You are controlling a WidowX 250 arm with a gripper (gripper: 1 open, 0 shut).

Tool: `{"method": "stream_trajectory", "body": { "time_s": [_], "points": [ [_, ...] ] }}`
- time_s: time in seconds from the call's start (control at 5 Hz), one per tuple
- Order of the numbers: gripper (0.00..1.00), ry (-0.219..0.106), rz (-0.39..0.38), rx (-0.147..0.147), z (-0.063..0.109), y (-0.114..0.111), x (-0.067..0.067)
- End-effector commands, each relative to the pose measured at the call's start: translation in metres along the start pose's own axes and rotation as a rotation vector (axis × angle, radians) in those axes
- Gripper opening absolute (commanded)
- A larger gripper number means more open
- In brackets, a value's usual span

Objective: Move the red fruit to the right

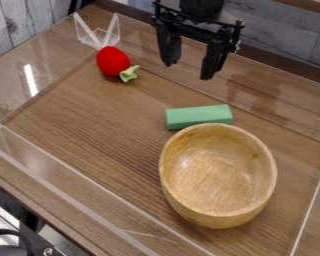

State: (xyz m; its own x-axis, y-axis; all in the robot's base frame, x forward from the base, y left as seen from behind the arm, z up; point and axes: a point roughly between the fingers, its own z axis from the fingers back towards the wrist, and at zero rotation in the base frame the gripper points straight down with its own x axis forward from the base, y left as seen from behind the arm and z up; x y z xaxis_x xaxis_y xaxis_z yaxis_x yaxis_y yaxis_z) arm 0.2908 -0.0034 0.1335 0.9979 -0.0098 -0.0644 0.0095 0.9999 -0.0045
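Wood-grain bench [83, 120] seen from above at an angle, enclosed by low clear plastic walls. At the far left, a small glossy red rounded toy fruit [113, 61] with a little green leafy stem end lies on the bench, its stem pointing right. It sits near the back left corner, just in front of a thin white wire-like shape. To its right, near the top centre, a black robot hand [192, 56] hangs pointing downward over the bench, its two dark fingers spread wide apart and holding nothing. The hand is near the fruit but not touching it. Further right and nearer the viewer, a flat green rectangular block [200, 117] lies on the bench. Just in front of the block stands a large round light wooden bowl [218, 177], its inside bare.
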Motion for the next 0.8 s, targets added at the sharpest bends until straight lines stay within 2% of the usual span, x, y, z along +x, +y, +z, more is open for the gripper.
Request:
{"method": "stream_trajectory", "body": {
  "time_s": [0.0, 0.2, 0.6],
  "points": [
    [1.0, 0.005, 0.002, 0.003, -0.003, 0.003, 0.001],
    [1.0, -0.018, 0.027, 0.008, 0.002, 0.022, 0.006],
    [1.0, -0.07, -0.062, 0.024, 0.001, 0.106, 0.028]
  ]
}}
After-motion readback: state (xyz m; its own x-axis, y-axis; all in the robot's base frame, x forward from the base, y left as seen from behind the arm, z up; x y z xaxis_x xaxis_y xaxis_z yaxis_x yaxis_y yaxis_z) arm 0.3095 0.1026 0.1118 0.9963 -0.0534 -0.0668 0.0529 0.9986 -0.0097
